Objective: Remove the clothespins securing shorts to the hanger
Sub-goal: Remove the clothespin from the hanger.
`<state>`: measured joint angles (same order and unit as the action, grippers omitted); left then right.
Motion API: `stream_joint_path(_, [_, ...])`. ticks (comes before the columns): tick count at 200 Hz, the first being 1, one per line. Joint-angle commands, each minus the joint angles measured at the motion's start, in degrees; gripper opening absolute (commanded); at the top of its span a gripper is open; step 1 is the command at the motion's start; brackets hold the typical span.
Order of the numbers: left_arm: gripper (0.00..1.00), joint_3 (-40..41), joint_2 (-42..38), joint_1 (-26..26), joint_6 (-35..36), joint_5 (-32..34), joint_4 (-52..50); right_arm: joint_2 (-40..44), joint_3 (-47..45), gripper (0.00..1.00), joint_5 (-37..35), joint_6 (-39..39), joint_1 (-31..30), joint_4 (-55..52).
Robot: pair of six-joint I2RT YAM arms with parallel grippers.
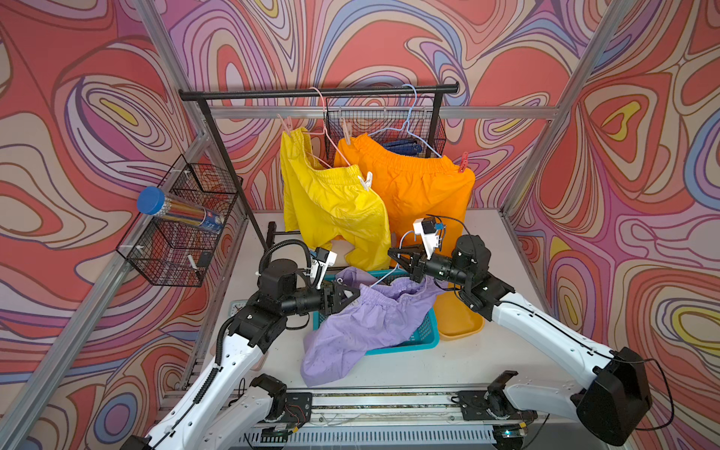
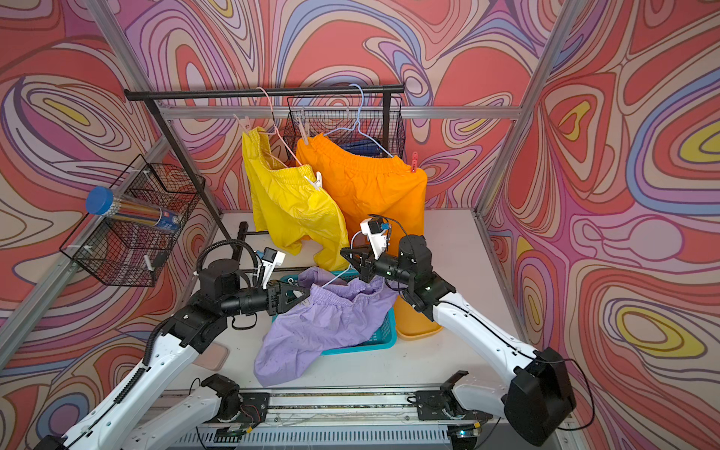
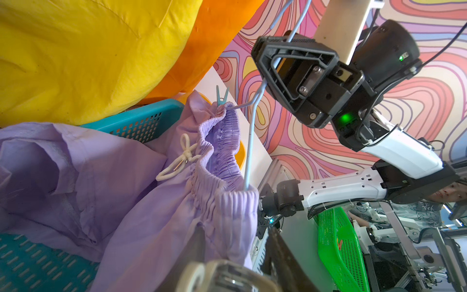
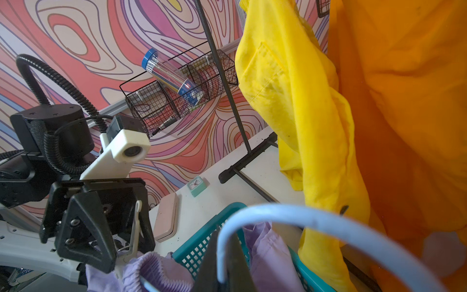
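Lilac shorts [image 1: 370, 323] [image 3: 101, 177] drape over a teal basket [image 1: 424, 335], still on a pale blue hanger [image 3: 249, 151]. My right gripper [image 1: 391, 253] [image 4: 227, 235] is shut on that hanger's neck. My left gripper [image 1: 356, 293] [image 3: 237, 228] is closing on a white clothespin [image 4: 135, 227] at the near end of the waistband. A pale blue clothespin [image 3: 222, 97] pins the far end. On the rack hang yellow shorts [image 1: 331, 202] with pink [image 1: 286, 124] and white [image 1: 366, 181] clothespins, and orange shorts [image 1: 428, 195] with beige [image 1: 346, 134] and red [image 1: 463, 161] ones.
A black rack bar [image 1: 319, 92] spans the back, with a wire basket [image 1: 389, 128] behind it. A second wire basket [image 1: 183, 230] on the left wall holds a blue-capped tube [image 1: 175, 208]. A yellow tub [image 1: 459, 319] sits right of the teal basket. A pink case [image 4: 165, 217] and a small green clock [image 4: 197, 185] lie on the table.
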<state>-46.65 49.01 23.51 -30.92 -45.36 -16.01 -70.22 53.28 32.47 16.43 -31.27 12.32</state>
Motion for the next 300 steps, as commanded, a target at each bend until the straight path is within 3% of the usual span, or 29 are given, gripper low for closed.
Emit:
stream_joint_path(1, [0.29, -0.92, -0.85, -0.37, -0.74, 0.53, 1.24, 1.17, -0.43, 0.00, 0.16, 0.19, -0.46, 0.95])
stream_joint_path(34, [0.16, -1.35, -0.76, -0.32, -1.15, 0.77, 1.24, 0.79, -0.23, 0.00, 0.05, -0.08, -0.46, 0.56])
stream_joint_path(67, [0.11, -2.17, -1.18, -0.44, -1.64, 1.39, 1.27, 0.08, -0.11, 0.00, -0.21, -0.25, -0.46, 0.26])
stream_joint_path(92, [0.01, -2.79, -1.54, -0.37, -2.05, 1.66, 1.67, -0.58, 0.19, 0.00, -0.13, -0.25, -0.46, 0.14])
stream_joint_path(140, [0.00, -5.75, -1.18, -0.41, -0.26, 4.04, 1.26, -3.69, 0.32, 0.00, 1.03, 1.50, -0.46, 3.45])
stream_joint_path(174, [0.00, -14.81, 0.95, -0.43, 5.67, 9.14, -11.33, -7.44, 3.01, 0.00, 4.12, 3.83, -1.35, 6.64])
stream_joint_path(224, [0.00, -16.31, -3.06, -0.50, 9.03, 15.59, -17.33, -9.11, 6.91, 0.00, 2.86, 2.71, -7.15, 6.26])
stream_joint_path(264, [0.00, -14.01, -5.39, -0.54, 9.41, 15.80, -17.74, -13.23, 4.10, 0.00, 0.29, 3.44, -9.08, 9.30])
stream_joint_path(300, [0.00, -11.55, -6.12, -0.56, 9.65, 9.92, -15.56, -17.21, 0.80, 0.00, -0.86, 4.54, -9.08, 12.58])
